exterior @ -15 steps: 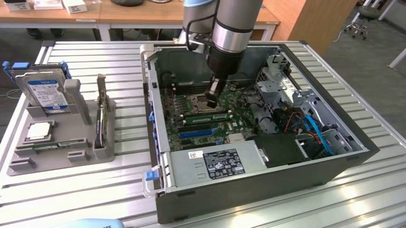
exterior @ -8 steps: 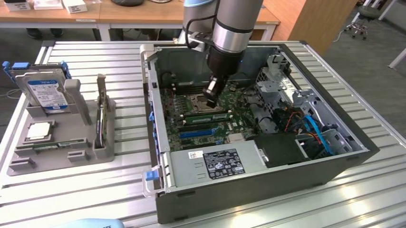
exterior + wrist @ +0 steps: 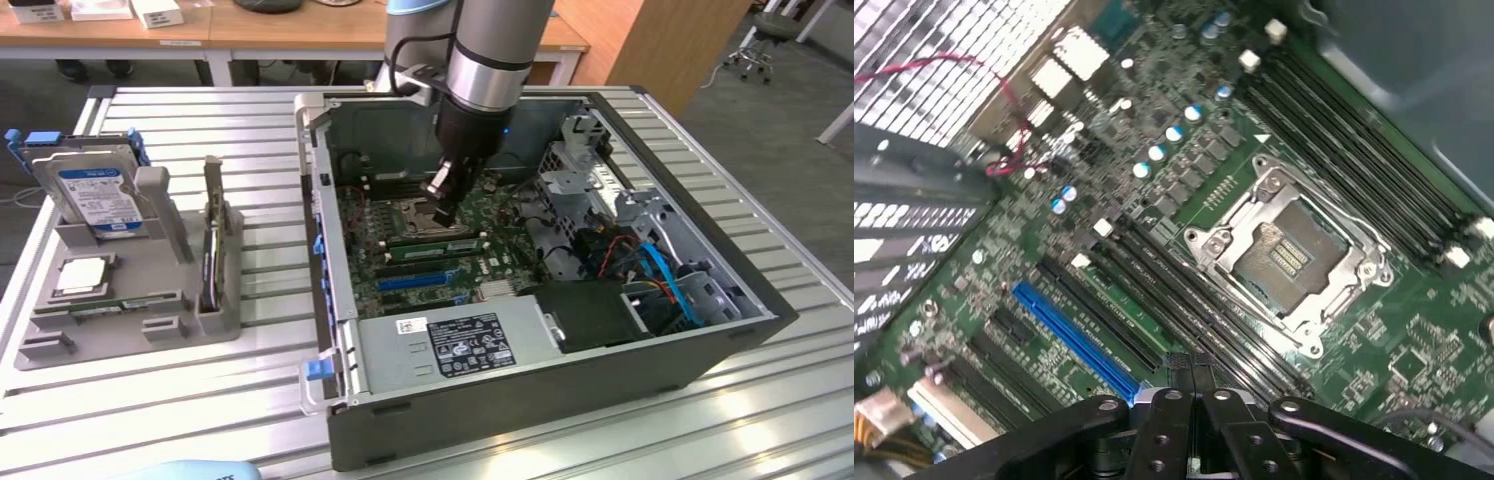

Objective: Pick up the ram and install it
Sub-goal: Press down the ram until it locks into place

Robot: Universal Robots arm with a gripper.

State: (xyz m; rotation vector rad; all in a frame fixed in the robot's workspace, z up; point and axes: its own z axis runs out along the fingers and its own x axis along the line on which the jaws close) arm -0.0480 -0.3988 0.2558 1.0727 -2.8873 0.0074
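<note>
Desk (image 3: 200, 400) carries open PC case (image 3: 561, 390) and grey parts holder (image 3: 160, 310) well apart on the exterior view's left. Arm reaches into case over motherboard (image 3: 1184, 150). Gripper (image 3: 1192, 365) fingers closed together, tips down at memory slots beside empty CPU socket (image 3: 1284, 250). Ram (image 3: 430, 243) sits in a slot just under the fingers.

A: Motherboard (image 3: 1184, 190) green; expansion slot (image 3: 1076, 340) bright blue; memory slots (image 3: 1194, 310) black.

B: CPU socket frame (image 3: 1284, 255) silver. Hard drive (image 3: 91, 195) silver, blue label. Cables (image 3: 663, 275) blue and orange. Gripper (image 3: 1192, 372) black.
</note>
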